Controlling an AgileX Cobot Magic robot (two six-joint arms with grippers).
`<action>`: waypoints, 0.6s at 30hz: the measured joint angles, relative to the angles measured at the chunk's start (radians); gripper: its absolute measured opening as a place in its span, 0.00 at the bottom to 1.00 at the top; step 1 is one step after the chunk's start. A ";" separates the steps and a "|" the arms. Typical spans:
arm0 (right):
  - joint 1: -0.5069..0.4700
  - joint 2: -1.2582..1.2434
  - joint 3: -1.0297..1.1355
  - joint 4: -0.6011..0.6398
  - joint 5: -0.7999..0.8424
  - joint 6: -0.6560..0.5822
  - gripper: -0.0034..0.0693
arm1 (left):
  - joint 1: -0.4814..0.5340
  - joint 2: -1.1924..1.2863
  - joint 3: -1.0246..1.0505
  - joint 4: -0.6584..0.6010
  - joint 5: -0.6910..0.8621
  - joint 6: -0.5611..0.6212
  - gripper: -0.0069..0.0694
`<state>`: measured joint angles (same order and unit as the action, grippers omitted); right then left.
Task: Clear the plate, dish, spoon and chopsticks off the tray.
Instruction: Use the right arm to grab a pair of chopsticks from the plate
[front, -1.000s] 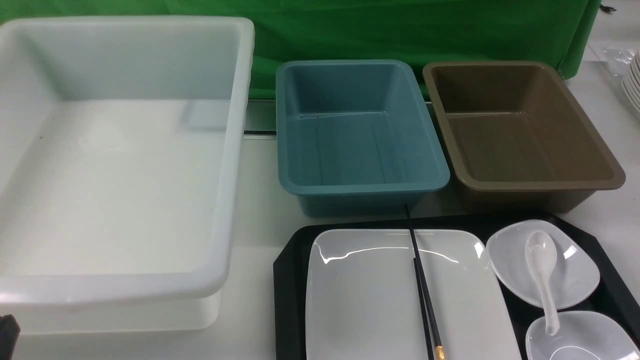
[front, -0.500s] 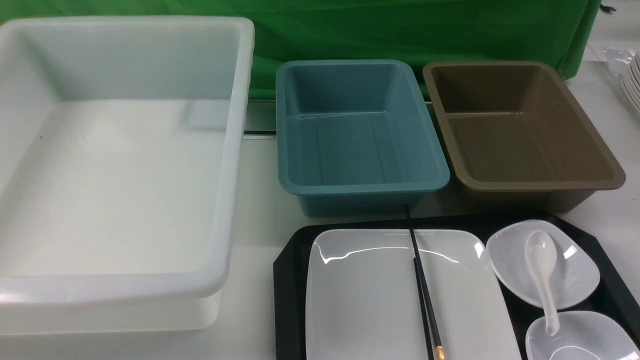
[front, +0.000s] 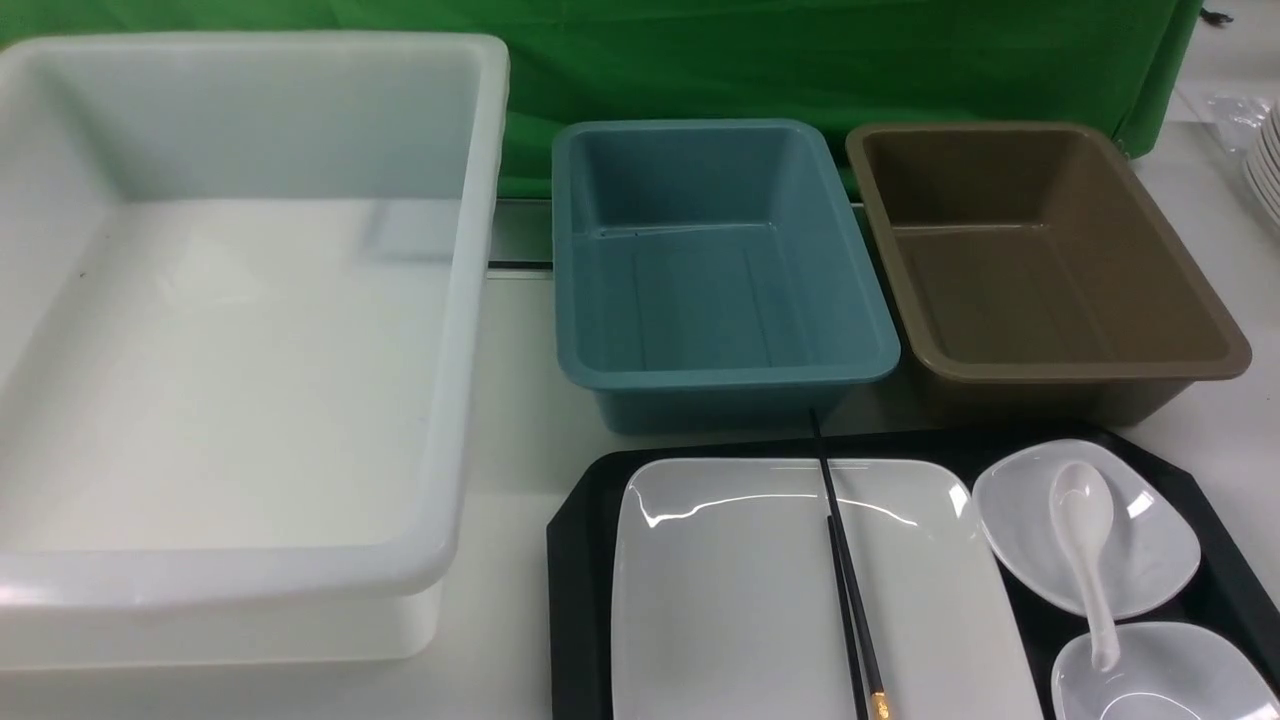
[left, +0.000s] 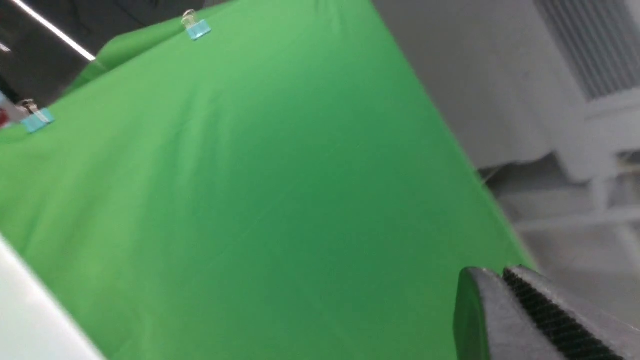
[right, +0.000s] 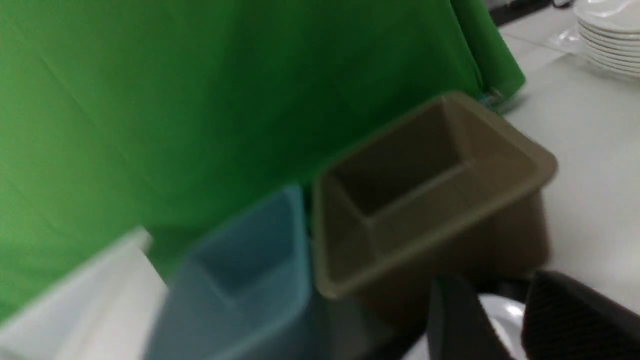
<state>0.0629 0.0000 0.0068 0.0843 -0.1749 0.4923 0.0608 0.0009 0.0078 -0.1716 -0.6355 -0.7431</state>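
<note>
The tray (front: 575, 560) sits at the counter's (front: 510, 470) near edge, right of centre. On its left part lies the plate (front: 720, 600), with the chopsticks (front: 845, 580) across it front to back. On its right part sit a farther dish (front: 1150, 540) and a nearer dish (front: 1180, 680), the spoon (front: 1085, 540) bridging both. Behind the tray stand the middle bin (front: 720, 380) and right bin (front: 1050, 372); the big bin (front: 250, 575) stands left.

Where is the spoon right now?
Front view, lower right: the spoon lies on the tray, bowl in the far dish, handle over the near dish, right of the plate.
</note>
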 joint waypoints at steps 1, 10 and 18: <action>0.000 0.000 0.000 0.006 -0.026 0.024 0.38 | 0.000 0.000 0.000 -0.005 -0.012 0.000 0.11; 0.000 0.008 -0.042 0.012 -0.245 0.052 0.30 | 0.000 0.000 -0.168 0.042 0.262 0.047 0.11; 0.040 0.320 -0.708 -0.095 0.612 -0.256 0.08 | 0.000 0.263 -0.715 0.211 1.265 0.407 0.11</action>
<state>0.1031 0.3199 -0.7016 -0.0109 0.4371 0.2363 0.0608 0.2643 -0.7076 0.0393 0.6291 -0.3359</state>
